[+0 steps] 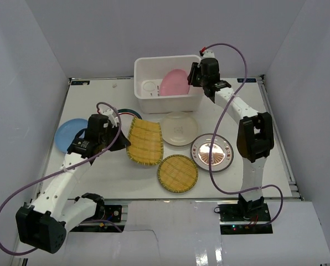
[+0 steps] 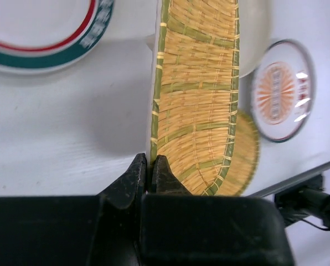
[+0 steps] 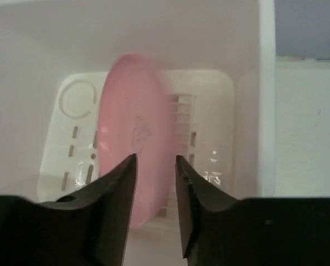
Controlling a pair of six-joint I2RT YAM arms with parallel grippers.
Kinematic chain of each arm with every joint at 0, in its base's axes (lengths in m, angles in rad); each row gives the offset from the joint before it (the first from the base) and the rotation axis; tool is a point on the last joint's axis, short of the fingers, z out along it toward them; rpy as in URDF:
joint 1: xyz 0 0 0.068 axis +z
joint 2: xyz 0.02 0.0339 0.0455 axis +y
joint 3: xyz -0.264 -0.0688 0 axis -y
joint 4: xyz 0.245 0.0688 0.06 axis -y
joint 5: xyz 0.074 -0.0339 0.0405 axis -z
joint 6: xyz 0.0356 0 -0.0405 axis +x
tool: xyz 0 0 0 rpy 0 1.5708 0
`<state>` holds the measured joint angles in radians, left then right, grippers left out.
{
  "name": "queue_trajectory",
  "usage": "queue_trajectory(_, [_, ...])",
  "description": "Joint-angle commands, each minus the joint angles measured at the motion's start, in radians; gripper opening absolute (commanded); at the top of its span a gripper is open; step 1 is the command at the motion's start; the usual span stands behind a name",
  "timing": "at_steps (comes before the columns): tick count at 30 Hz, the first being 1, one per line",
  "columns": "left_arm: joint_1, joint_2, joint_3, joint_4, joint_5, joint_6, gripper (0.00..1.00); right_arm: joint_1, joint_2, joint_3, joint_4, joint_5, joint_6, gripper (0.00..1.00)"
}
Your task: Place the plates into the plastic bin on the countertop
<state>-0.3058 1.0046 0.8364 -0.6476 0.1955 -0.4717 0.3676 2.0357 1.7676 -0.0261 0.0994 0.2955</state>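
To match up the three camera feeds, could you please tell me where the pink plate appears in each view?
Top external: pink plate leaning inside the plastic bin, upper centre.
Left wrist: not in it.
Right wrist: pink plate left of centre, on edge, blurred, beyond the right gripper and its parted jaws.
Shared landmark: the slotted base of the plastic bin, in the top and right wrist views.

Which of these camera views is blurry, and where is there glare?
Right wrist view: the pink plate is smeared and soft-edged, the plastic bin around it hazy. Left wrist view: the near bamboo plate is crisp; bright glints sit on the sunburst plate. Top external view: sharp, evenly lit, soft shadows.
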Motion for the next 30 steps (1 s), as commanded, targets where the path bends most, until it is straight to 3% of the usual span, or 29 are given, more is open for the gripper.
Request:
queue_trajectory(1, [0.000,-0.057,0.141,0.063,0.107,-0.051,0.00,0.017,-0.077,-0.013,0.027,0.000,-0.059,0.49])
queue_trajectory(2, [0.000,-0.049,0.165,0.074,0.119,-0.061,0.00,0.017,-0.112,-0.025,0.047,-0.012,-0.064,0.58])
queue_trajectory(4, [0.000,-0.025,0.234,0.121,0.127,-0.080,0.00,0.017,-0.153,-0.054,0.051,-0.010,-0.068,0.64])
queue_trajectory(7, [0.000,0.047,0.324,0.192,0.098,-0.096,0.00,0.013,-0.276,-0.150,0.060,0.020,-0.078,0.65])
queue_trajectory(9, [0.002,0.126,0.372,0.241,0.059,-0.114,0.00,-0.004,-0.389,-0.233,0.063,0.065,-0.056,0.58])
queue_trajectory(13, [0.002,0.282,0.476,0.353,0.021,-0.151,0.00,-0.051,-0.685,-0.593,0.141,0.085,0.037,0.17])
queue_trajectory(14, [0.002,0.323,0.533,0.367,0.013,-0.163,0.00,-0.062,-0.736,-0.763,0.182,0.074,0.059,0.08])
queue_trajectory(18, [0.002,0.524,0.674,0.452,-0.013,-0.194,0.00,-0.067,-0.966,-1.115,0.218,0.065,0.158,0.09])
queue_trajectory(21, [0.002,0.682,0.805,0.482,-0.030,-0.208,0.00,-0.075,-1.132,-1.291,0.160,0.074,0.208,0.27])
queue_trajectory(22, [0.002,0.760,0.841,0.482,-0.025,-0.212,0.00,-0.075,-1.205,-1.319,0.128,0.085,0.214,0.40])
queue_trajectory(24, [0.001,0.836,0.952,0.497,-0.018,-0.223,0.00,-0.076,-1.308,-1.373,0.031,0.123,0.220,0.53])
queue_trajectory(25, [0.002,0.908,0.987,0.502,-0.010,-0.232,0.00,-0.076,-1.336,-1.387,-0.013,0.143,0.221,0.73])
queue_trajectory(28, [-0.001,1.018,1.141,0.500,0.016,-0.252,0.00,-0.079,-1.428,-1.422,-0.124,0.212,0.229,0.99])
queue_trajectory(30, [-0.004,1.123,1.260,0.479,0.060,-0.263,0.17,-0.084,-1.459,-1.433,-0.172,0.269,0.254,0.96])
